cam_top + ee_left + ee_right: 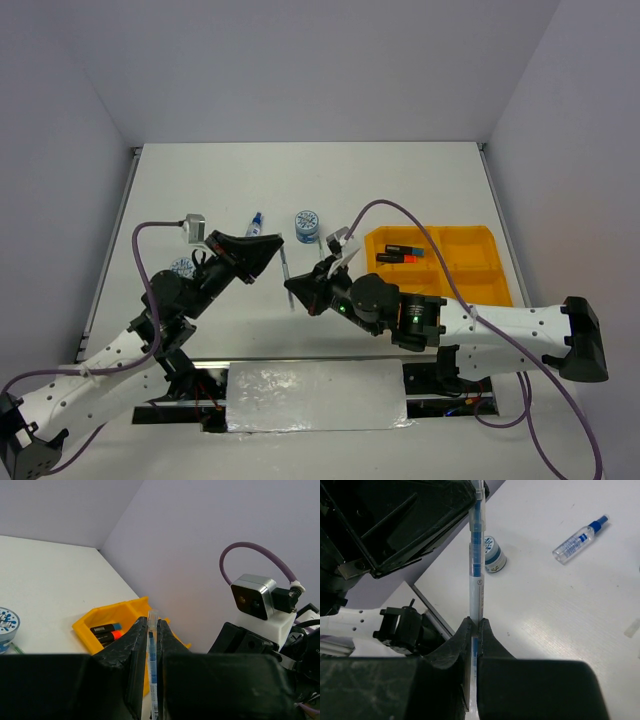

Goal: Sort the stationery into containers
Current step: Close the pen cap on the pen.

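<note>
A thin clear pen with blue ink (287,268) hangs above the table, and both grippers hold it. My left gripper (278,245) is shut on its upper end (151,670). My right gripper (293,288) is shut on the lower end, with the pen (477,555) rising from its jaws (475,622). The orange-yellow tray (470,270) lies right of centre with two black highlighters (400,254) in its far-left compartment, which also shows in the left wrist view (106,632). A round blue-white pot (307,225) and a blue-capped clear bottle (255,226) rest on the table behind the grippers.
Another round pot (182,267) sits partly hidden behind my left arm. White walls close in the table at the left, back and right. In the right wrist view the pot (492,555) and the bottle (580,540) lie on the white table below the pen.
</note>
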